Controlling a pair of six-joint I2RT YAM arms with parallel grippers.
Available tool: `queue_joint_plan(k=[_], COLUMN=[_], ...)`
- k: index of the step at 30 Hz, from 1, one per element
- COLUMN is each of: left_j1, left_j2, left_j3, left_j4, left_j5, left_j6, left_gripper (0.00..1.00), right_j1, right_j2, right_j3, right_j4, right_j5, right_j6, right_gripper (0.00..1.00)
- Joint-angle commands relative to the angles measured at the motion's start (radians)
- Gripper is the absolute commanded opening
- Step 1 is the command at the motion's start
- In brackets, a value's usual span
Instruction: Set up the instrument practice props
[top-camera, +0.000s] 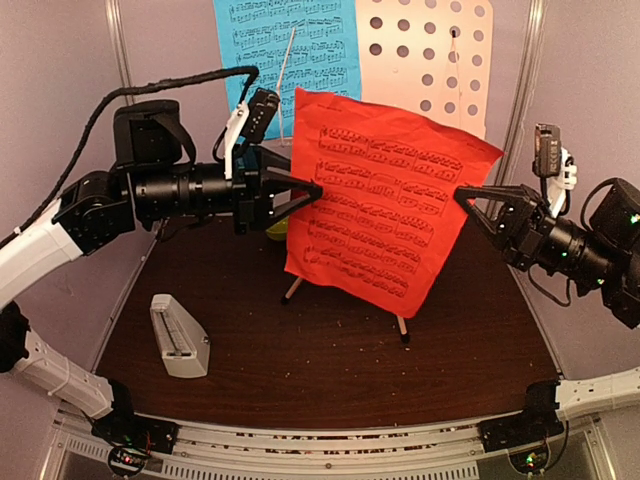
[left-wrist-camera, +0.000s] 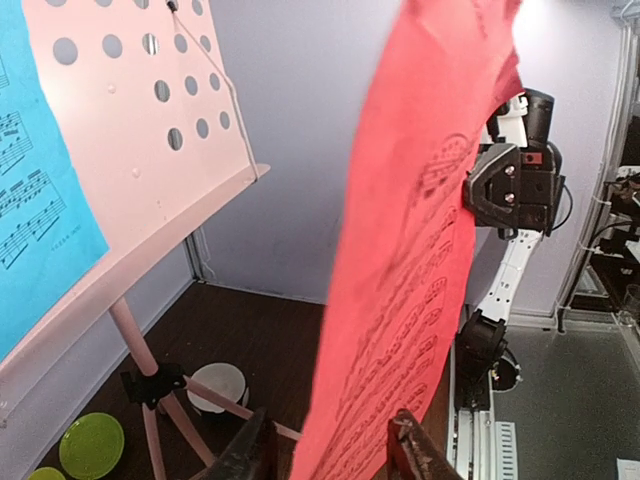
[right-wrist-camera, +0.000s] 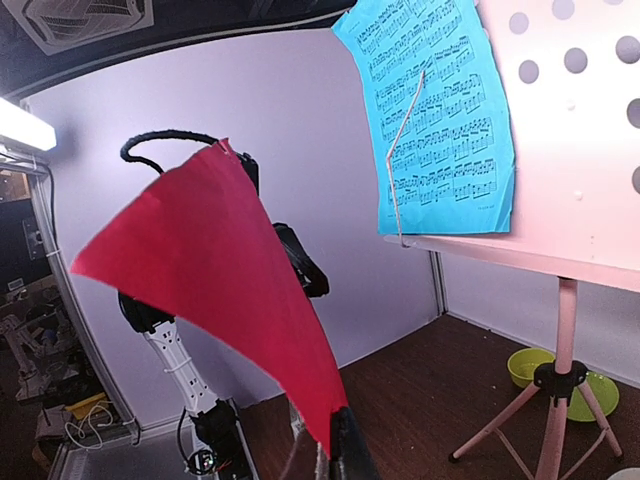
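The red sheet-music page hangs in the air in front of the pale pink music stand, which holds the blue page. My right gripper is shut on the red page's right edge, and in the right wrist view the red page runs down into that gripper. My left gripper is at the page's left edge. In the left wrist view its jaws stand apart on either side of the red page, not pinching it. The white metronome stands at the front left.
A green plate and a small white bowl lie on the table by the stand's tripod legs. A green bowl sits behind the stand's pole. The booth's walls close in on both sides.
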Motion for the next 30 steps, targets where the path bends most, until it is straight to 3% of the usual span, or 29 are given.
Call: queue_joint_plan(k=[1, 10, 17, 21, 22, 26, 30], left_j1=[-0.004, -0.044, -0.046, -0.046, -0.046, -0.046, -0.023], left_j2=[0.009, 0.127, 0.233, 0.278, 0.294, 0.33, 0.372], left_j3=[0.052, 0.27, 0.463, 0.546, 0.573, 0.663, 0.724], left_j4=[0.183, 0.16, 0.143, 0.137, 0.13, 0.144, 0.228], left_j5=[0.119, 0.184, 0.103, 0.01, -0.02, -0.169, -0.339], left_j6=[-0.031, -0.052, -0.088, -0.086, -0.08, -0.052, -0.044], left_gripper=[0.35, 0.0, 0.0, 0.0, 0.0, 0.0, 0.0], right_j1=[0.003, -0.022, -0.048, -0.076, -0.079, -0.118, -0.204], right_j2=[-0.008, 0.011, 0.078, 0.151, 0.163, 0.207, 0.302], right_j3=[0.072, 0.181, 0.318, 0.401, 0.42, 0.484, 0.644], right_j4=[-0.073, -0.141, -0.193, -0.191, -0.192, -0.182, -0.242], right_j5=[0.028, 0.151, 0.304, 0.298, 0.311, 0.398, 0.465], right_j6=[-0.027, -0.049, -0.081, -0.104, -0.112, -0.145, -0.137], right_gripper=[0.0, 0.0, 0.0, 0.0, 0.04, 0.35, 0.37])
